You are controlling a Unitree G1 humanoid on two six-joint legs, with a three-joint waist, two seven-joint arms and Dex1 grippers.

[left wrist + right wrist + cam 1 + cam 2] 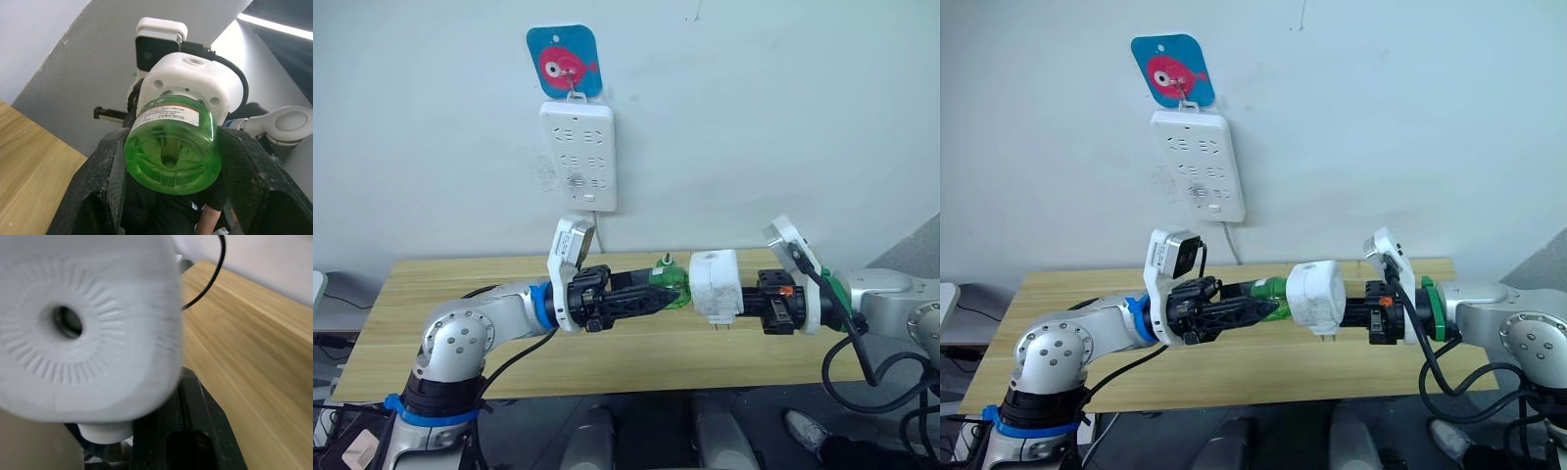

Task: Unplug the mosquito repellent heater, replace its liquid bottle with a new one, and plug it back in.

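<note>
The left tool [658, 294] reaches in from the left above the wooden surface [431, 294], its black fingers [110, 176] closed on either side of a green liquid bottle [672, 288]. In the left wrist view the round green base of the bottle faces the camera, with a fingertip pressed against each side and a printed label with a red band on its upper side. The bottle lies sideways, its neck end pointing right and meeting the mosquito repellent heater [716, 286].

The heater is held in the air over the middle of the surface, clear of it, between the two arms. It is a white rounded block, and two metal prongs point downward from its underside. In the right wrist view its ribbed face with a round hole looks toward that camera. The right tool [752, 298] comes in from the right and is up against the heater at its right side; its black fingers are fully shut, one of them visible beneath the white shell in the right wrist view.

On the far wall, above and left of the heater, a white power strip [578, 155] hangs from a blue hook plate [565, 61] with a pink fish picture. Its cable [599, 230] drops behind the surface. None of its sockets holds a plug.
</note>
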